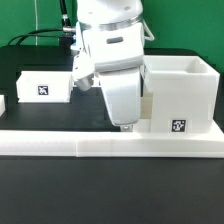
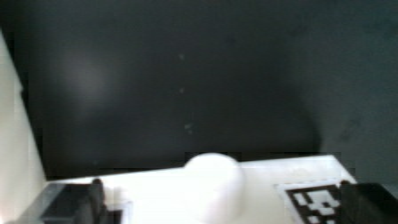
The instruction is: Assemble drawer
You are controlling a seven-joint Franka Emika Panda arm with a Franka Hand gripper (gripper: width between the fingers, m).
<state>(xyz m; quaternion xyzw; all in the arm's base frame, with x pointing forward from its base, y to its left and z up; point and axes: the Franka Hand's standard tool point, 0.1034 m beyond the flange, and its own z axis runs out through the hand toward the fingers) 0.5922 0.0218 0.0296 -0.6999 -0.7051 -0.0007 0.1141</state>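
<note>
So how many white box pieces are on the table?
2: a low tray at the exterior view's left, a tall shell at its right. A sliver at the left edge may be a third.

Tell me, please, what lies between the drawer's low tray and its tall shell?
In the exterior view, the gripper hangs between the low tray and the tall shell, over the black table.

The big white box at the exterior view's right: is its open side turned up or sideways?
Up. The drawer shell shows its rim on top, and its inner walls are visible just below that rim.
</note>
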